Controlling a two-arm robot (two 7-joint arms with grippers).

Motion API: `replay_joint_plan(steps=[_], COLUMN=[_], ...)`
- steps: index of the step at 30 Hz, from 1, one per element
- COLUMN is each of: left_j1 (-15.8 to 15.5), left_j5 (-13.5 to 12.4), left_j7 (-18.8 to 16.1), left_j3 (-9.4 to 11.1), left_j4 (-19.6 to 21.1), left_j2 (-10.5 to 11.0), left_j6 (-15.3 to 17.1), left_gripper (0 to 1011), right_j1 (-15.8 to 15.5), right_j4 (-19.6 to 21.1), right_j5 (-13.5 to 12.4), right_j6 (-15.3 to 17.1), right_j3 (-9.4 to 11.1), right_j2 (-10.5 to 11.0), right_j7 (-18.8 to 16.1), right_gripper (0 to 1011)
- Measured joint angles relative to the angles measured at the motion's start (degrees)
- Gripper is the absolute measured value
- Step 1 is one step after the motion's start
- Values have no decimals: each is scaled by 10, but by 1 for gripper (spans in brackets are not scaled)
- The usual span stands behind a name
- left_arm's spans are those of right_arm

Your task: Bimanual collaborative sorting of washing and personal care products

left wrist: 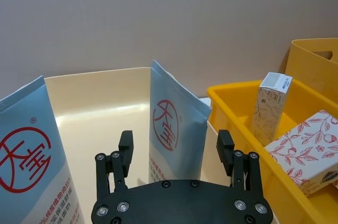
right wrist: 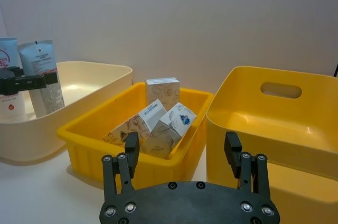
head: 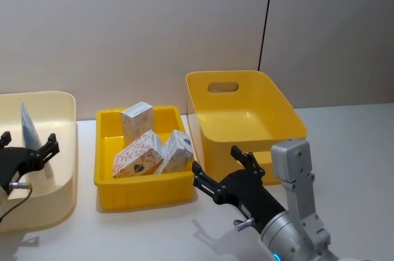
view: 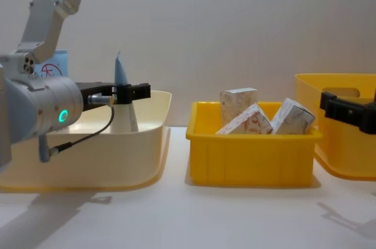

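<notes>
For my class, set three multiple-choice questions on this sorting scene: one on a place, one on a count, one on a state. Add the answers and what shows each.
1. Where do the patterned boxes lie?
A. in the cream bin
B. in the shallow yellow tray
C. in the deep yellow bin

2. How many patterned boxes are there?
A. two
B. five
C. three

3. What is the state of the left gripper, near the pale-blue tube in the cream bin?
A. open, holding nothing
B. shut on the tube
C. shut on a box

Answers:
1 B: the boxes all sit in the shallow yellow tray, between the cream bin and the deep yellow bin.
2 C: one box stands upright and two lean.
3 A: its fingers stand apart with gaps beside the tube. The right gripper, in front of the deep yellow bin, is open too.
</notes>
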State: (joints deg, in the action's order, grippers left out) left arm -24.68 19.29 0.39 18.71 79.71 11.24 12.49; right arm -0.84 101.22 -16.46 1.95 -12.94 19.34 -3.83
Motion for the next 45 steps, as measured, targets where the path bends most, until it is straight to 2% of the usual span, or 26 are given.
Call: replay_joint_plan(steps=[7,8,9,14,17,18,20,22,25,36,45], left_j1=[-7,-8,-8,-11,-12,-12,-13,-14,-14,-13,-11], left_j5=[-2,-2,-2,-4,-4,-4,-4,-4,-4,-4,13], left_j7=[0,0,0,0,0,0,0,0,0,14,68], left_j3=[0,1,1,1,1,1,1,1,1,-1,-11], left_j4=[-10,-12,-12,-17,-18,-19,-19,-20,-21,-20,-7], left_j2=[-6,-7,-7,-10,-11,-11,-12,-12,-13,-10,6], left_j6=[0,1,1,1,1,1,1,1,1,-8,-40], left_gripper=[885,824,824,635,577,516,473,389,327,249,230], right_j1=[0,0,0,0,0,0,0,0,0,0,0], right_j4=[0,0,0,0,0,0,0,0,0,0,0], right_j5=[0,0,0,0,0,0,0,0,0,0,0], right_j6=[0,0,0,0,0,0,0,0,0,0,0], right_j3=[0,0,0,0,0,0,0,0,0,0,0], right_j2=[0,0,0,0,0,0,0,0,0,0,0], right_j7=[0,0,0,0,0,0,0,0,0,0,0], right_gripper=[1001,1001,1001,1001,1001,1001,1001,1001,1001,1001,1001])
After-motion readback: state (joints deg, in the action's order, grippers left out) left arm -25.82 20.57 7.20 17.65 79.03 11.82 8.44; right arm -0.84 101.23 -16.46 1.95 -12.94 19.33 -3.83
